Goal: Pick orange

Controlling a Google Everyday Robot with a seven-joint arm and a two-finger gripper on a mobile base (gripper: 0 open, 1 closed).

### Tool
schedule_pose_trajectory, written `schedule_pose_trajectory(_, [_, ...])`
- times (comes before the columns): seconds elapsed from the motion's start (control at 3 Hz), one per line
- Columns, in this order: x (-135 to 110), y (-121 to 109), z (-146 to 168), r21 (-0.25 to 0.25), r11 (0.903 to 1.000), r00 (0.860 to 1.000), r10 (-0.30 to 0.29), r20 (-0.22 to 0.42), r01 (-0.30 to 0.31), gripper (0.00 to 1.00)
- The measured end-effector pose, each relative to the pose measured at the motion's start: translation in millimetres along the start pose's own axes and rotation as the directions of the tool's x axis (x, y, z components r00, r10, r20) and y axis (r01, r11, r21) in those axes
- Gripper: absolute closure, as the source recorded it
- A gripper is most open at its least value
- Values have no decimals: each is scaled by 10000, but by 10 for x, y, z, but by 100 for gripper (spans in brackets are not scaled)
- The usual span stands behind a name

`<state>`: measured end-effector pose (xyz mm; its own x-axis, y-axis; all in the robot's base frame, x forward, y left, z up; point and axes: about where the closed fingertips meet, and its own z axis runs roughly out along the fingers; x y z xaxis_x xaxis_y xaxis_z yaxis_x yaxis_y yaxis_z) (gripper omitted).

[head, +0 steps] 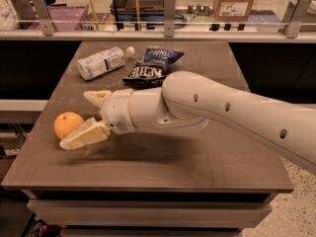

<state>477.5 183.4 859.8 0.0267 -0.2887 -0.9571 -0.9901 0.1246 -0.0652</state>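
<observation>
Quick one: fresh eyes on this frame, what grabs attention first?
The bulky white arm reaches in from the right across the brown table and fills the middle of the view. Its tool is open near the table's left side, with the bright orange at its mouth. Farther back, a plastic bottle lies on its side beside a dark blue chip bag.

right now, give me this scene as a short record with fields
pincer: open, low over the left side of the table, at the orange
orange: on the table, near finger crossing its front; contact unclear
bottle: lying on its side, far left
chip bag: right of bottle, behind arm
task: orange not yet lifted
</observation>
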Motion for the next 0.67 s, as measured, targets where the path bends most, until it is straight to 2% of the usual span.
schedule_pose_trajectory(0.67, [-26,35,36,-90,9999,10000,-65,-10,65,64])
